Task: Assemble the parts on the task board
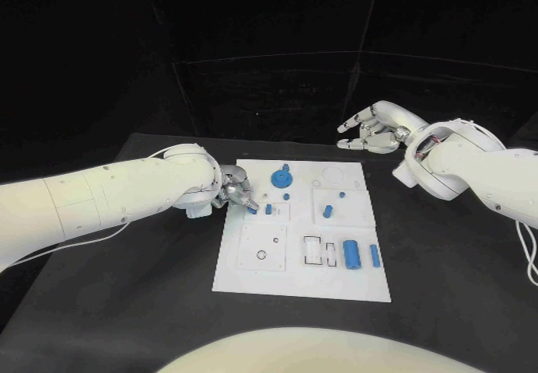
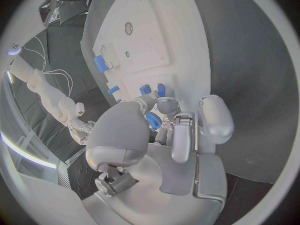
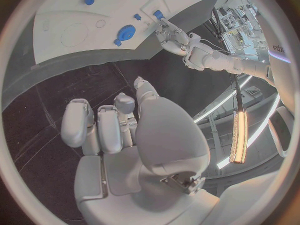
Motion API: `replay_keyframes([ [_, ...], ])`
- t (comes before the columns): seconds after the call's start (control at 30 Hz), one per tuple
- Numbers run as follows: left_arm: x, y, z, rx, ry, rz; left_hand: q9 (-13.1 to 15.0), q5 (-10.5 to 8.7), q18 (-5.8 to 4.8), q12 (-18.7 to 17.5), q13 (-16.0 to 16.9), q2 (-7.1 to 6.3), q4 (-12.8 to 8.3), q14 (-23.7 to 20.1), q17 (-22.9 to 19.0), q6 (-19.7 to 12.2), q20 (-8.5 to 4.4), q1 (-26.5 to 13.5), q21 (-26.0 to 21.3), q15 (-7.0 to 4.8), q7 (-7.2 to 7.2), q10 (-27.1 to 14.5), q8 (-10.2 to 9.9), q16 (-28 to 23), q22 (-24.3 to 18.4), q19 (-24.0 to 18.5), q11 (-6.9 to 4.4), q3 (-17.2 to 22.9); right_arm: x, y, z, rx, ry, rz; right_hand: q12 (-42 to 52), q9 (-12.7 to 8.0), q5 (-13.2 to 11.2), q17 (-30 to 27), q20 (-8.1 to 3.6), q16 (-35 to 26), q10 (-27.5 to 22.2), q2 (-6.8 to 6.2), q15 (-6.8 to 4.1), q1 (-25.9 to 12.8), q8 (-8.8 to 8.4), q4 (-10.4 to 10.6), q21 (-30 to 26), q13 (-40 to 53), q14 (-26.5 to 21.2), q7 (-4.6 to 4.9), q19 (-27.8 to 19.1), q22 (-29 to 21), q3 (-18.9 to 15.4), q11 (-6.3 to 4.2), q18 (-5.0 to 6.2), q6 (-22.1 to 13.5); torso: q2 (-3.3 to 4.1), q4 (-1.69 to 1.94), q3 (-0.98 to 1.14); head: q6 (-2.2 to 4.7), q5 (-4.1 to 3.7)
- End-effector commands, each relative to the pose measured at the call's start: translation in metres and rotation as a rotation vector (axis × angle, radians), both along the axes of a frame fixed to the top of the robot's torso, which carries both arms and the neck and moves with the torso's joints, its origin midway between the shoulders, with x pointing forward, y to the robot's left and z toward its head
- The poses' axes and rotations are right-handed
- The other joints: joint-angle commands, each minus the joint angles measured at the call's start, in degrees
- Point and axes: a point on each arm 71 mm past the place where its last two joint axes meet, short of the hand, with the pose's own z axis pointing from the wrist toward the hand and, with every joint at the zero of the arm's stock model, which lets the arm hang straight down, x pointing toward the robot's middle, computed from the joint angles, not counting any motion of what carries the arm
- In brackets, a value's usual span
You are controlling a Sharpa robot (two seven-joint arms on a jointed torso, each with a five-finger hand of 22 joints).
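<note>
The white task board (image 1: 302, 268) lies in the middle of the black table. My left hand (image 1: 233, 194) reaches over the board's left edge, and its fingertips (image 2: 166, 105) pinch a small blue part (image 1: 253, 208) low over the board. That same part (image 3: 158, 15) also appears at the left hand's tips in the right wrist view. Another small blue peg (image 1: 268, 208) stands just beside it. A round blue gear-like part (image 1: 281, 180) sits near the board's far edge. My right hand (image 1: 375, 128) hangs raised beyond the board's far right corner, fingers apart, holding nothing.
A blue cylinder (image 1: 352, 254) and a slimmer blue piece (image 1: 375, 255) lie at the board's right side. Two more small blue parts (image 1: 327, 210) (image 1: 339, 193) sit mid-board. A square plate with a hole (image 1: 261, 254) occupies the near left. Bare black table surrounds the board.
</note>
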Motion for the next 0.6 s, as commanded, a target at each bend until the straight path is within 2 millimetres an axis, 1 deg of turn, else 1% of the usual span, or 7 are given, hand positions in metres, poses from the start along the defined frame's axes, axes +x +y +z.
replay_keyframes([
  [0.03,-0.0003,0.001,-0.0018,0.015,0.004,0.012,0.1,0.13,-0.13,0.2,0.1,-0.32,-4.9,5.8,14.8,0.8,0.0,-2.0,-0.2,0.05,-0.29,0.4,0.6,0.3,0.0,0.3,-0.08,6.3,0.0001,0.0004,0.0019,0.003,-0.011,0.001,0.0,0.0,0.3,0.0,-0.02,-0.2,0.0,0.2,-0.13,0.4,0.13,0.2,-0.2,-0.1,2.0,0.06,0.0,-0.1,-0.1,0.08,1.12,-0.4,0.03,-0.05,0.02,-0.06,-0.02],
  [0.1,0.0002,0.0012,-0.0016,0.011,0.002,0.021,0.1,0.05,-0.14,0.2,0.0,-0.36,-3.9,5.8,14.8,1.0,-0.02,-3.2,-0.1,0.02,-0.36,0.5,0.7,0.3,0.1,0.3,-0.18,5.9,0.0001,0.0004,0.0019,0.002,-0.011,0.001,0.0,0.0,0.6,0.0,-0.02,-0.2,0.0,0.21,-0.13,0.4,0.13,0.4,-0.2,-0.1,2.0,0.07,0.0,-0.1,-0.3,0.08,1.13,-0.4,0.05,-0.05,0.01,-0.06,-0.03],
  [0.13,0.0003,0.0011,-0.0016,0.01,0.002,0.023,0.2,0.04,-0.14,0.2,0.0,-0.8,-2.9,5.8,14.7,1.2,-0.09,-4.6,-0.1,-0.07,-0.48,0.5,0.8,0.2,0.1,0.3,-0.2,5.2,0.0001,0.0004,0.0019,0.002,-0.011,0.001,0.0,0.0,0.6,0.0,-0.02,-0.2,0.0,0.21,-0.13,0.4,0.13,0.4,-0.2,-0.1,2.0,0.07,0.0,-0.1,-0.3,0.08,1.13,-0.4,0.06,-0.03,0.02,-0.05,-0.07],
  [0.23,0.0005,0.0002,-0.0018,0.009,0.004,0.026,0.3,0.04,-0.18,0.4,0.2,-1.86,-1.7,5.8,14.7,1.6,-0.19,-6.4,0.1,-0.19,-0.64,0.6,1.1,0.2,0.4,0.4,-0.32,3.8,0.0001,0.0005,0.0018,0.002,-0.01,0.001,-0.1,0.0,0.6,0.0,-0.02,-0.3,-0.1,0.22,-0.13,0.4,0.13,0.4,-0.2,-0.2,2.0,0.07,0.0,-0.1,-0.3,0.08,1.13,-0.4,0.04,-0.03,0.01,-0.12,-0.07],
  [0.37,0.0004,-0.0018,-0.0022,0.011,0.01,0.022,0.4,0.04,-0.22,0.6,0.4,-2.73,-1.2,5.8,14.8,2.0,-0.34,-7.5,0.3,-0.39,-0.92,0.7,1.4,0.3,0.7,0.5,-0.55,2.6,0.0002,0.0005,0.0018,0.002,-0.01,0.001,-0.1,0.0,0.6,0.0,-0.02,-0.3,-0.1,0.22,-0.13,0.4,0.13,0.4,-0.2,-0.2,2.0,0.07,0.0,-0.1,-0.3,0.08,1.13,-0.4,0.05,-0.01,0.0,-0.2,-0.08],
  [0.6,0.0004,-0.0035,-0.0028,0.018,0.018,0.019,0.6,0.05,-0.32,0.8,0.7,-3.07,-0.7,5.8,15.1,2.7,-0.54,-8.1,0.7,-0.63,-1.27,0.9,1.9,0.4,1.2,0.7,-0.84,1.7,0.0001,-0.0002,0.0018,0.002,-0.01,-0.001,-0.1,0.0,0.7,0.0,-0.02,-0.3,-0.1,0.24,-0.13,0.4,0.13,0.4,-0.2,-0.2,2.0,0.07,0.0,-0.1,-0.3,0.08,1.13,-0.4,-0.01,-0.06,0.01,-0.3,-0.15],
])
